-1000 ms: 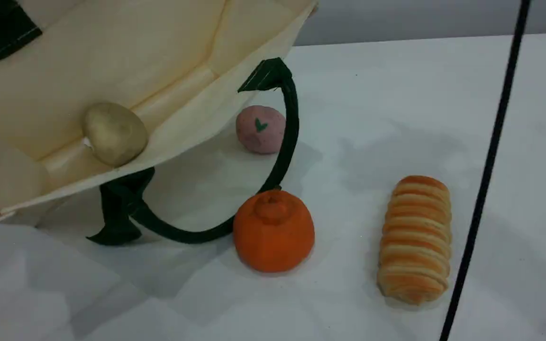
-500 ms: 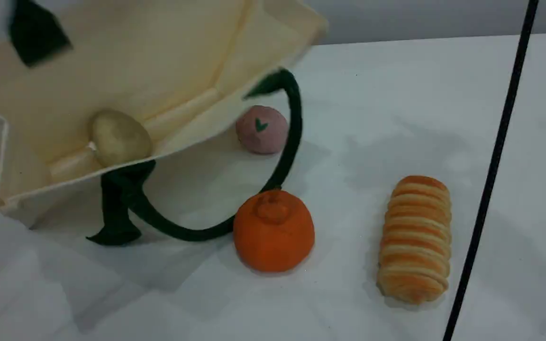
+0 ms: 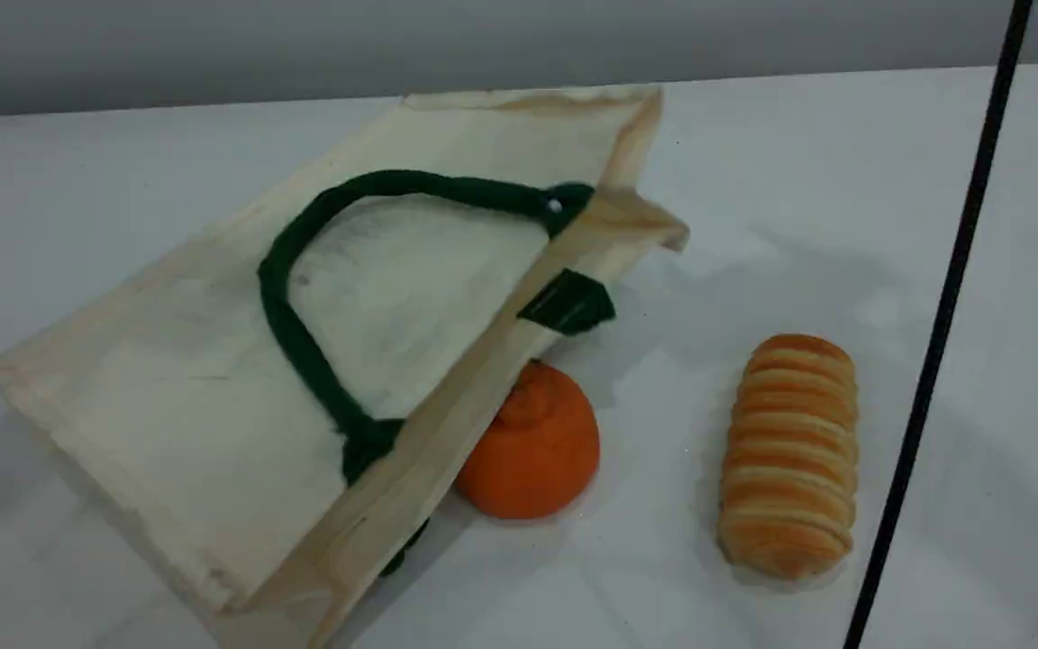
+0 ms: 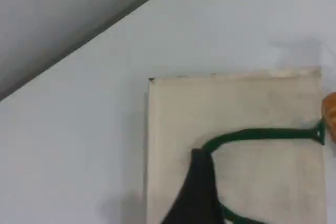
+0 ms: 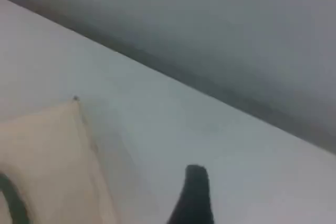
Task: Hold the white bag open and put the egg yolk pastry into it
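Observation:
The white bag lies collapsed flat on the table, its dark green handle looped across the top face. Its mouth edge rests against an orange round fruit. The egg yolk pastry is hidden. Neither gripper shows in the scene view. In the left wrist view, the left gripper's dark fingertip hangs high above the bag, apart from it and holding nothing. In the right wrist view, the right gripper's fingertip hovers over bare table beside the bag's corner, also holding nothing.
A long striped golden bread roll lies right of the orange fruit. A thin black cable runs down the right side of the scene view. The grey wall meets the table's far edge behind the bag.
The bag was held up with its mouth open and the egg yolk pastry inside. It has been let go and has dropped flat, covering the pastry and the pink ball.

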`<state>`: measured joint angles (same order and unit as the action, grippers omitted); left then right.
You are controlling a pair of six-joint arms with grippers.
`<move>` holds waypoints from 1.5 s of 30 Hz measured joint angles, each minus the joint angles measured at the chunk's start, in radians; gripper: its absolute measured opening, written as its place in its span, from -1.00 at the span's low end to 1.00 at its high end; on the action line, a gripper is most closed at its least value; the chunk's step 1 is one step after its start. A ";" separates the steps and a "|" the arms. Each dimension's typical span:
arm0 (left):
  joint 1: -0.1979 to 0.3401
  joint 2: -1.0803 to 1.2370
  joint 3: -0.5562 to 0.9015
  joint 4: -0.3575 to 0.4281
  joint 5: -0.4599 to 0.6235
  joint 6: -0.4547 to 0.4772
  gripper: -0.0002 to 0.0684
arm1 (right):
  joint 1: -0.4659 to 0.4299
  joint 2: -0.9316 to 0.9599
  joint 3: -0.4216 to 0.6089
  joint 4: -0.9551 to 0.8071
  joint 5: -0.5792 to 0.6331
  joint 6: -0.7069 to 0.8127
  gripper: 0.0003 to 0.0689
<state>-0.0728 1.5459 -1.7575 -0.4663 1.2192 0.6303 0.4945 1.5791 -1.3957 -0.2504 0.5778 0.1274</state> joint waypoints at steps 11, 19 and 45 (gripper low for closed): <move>0.000 -0.165 -0.001 0.158 0.004 -0.162 0.70 | 0.009 -0.291 -0.010 0.002 0.122 -0.038 0.66; 0.000 -0.364 0.023 0.229 0.004 -0.300 0.70 | 0.009 -0.604 -0.010 0.040 0.289 -0.092 0.66; 0.000 -1.332 0.881 0.137 0.004 -0.303 0.70 | 0.009 -1.307 0.383 0.476 0.643 -0.291 0.66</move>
<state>-0.0728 0.2144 -0.8763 -0.3289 1.2228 0.3271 0.5030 0.2723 -1.0128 0.2259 1.2207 -0.1638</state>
